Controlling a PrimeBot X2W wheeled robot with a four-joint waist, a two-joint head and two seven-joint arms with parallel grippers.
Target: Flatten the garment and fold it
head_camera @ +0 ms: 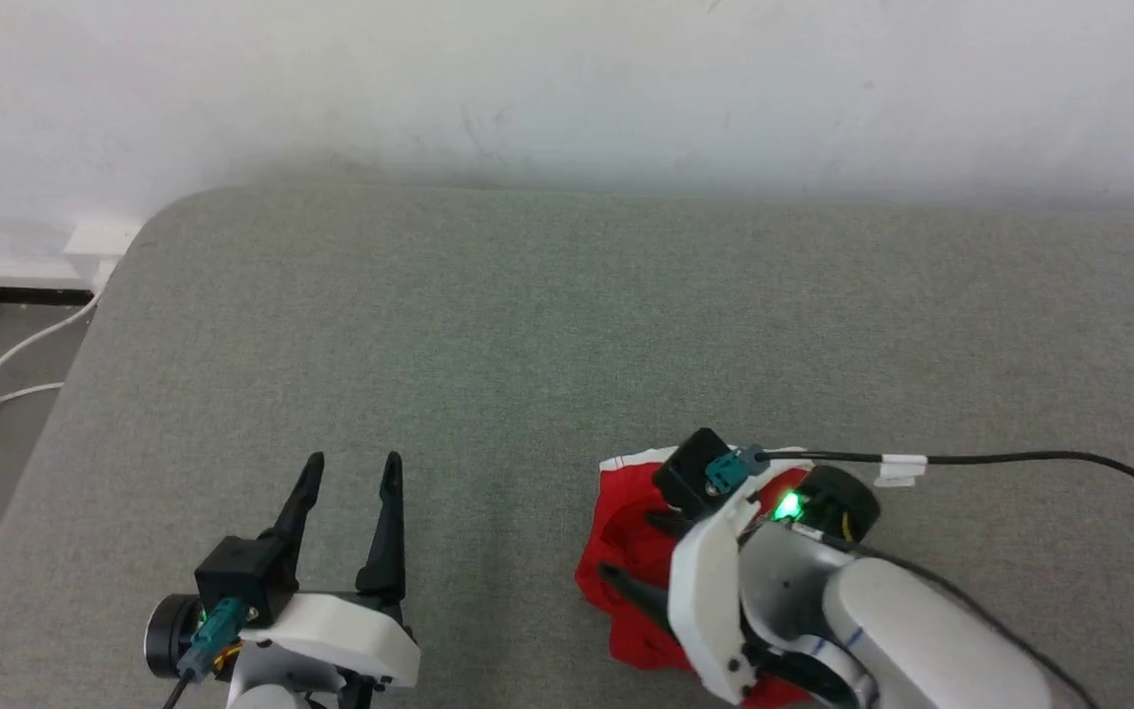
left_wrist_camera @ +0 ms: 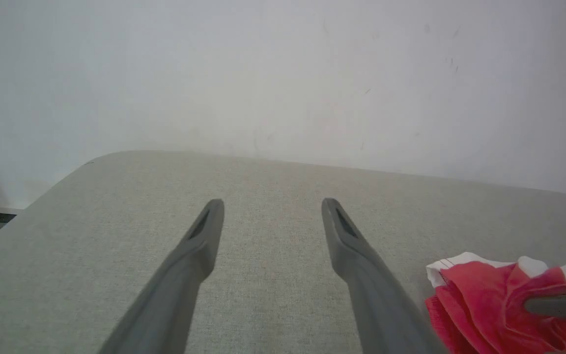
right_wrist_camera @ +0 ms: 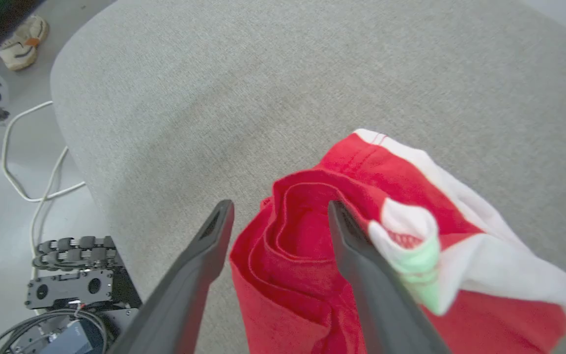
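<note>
The head camera looks steeply down on the grey bench from above the red garment, with a white wall beyond. The left wrist camera looks low along the left hand toward that wall, with the garment at lower right. The right wrist camera hangs close over the garment, which all three views share.

Red garment bunched low on the right of grey worktop, under right gripper, jaws apart. Left gripper well apart from it, jaws spread.
</note>
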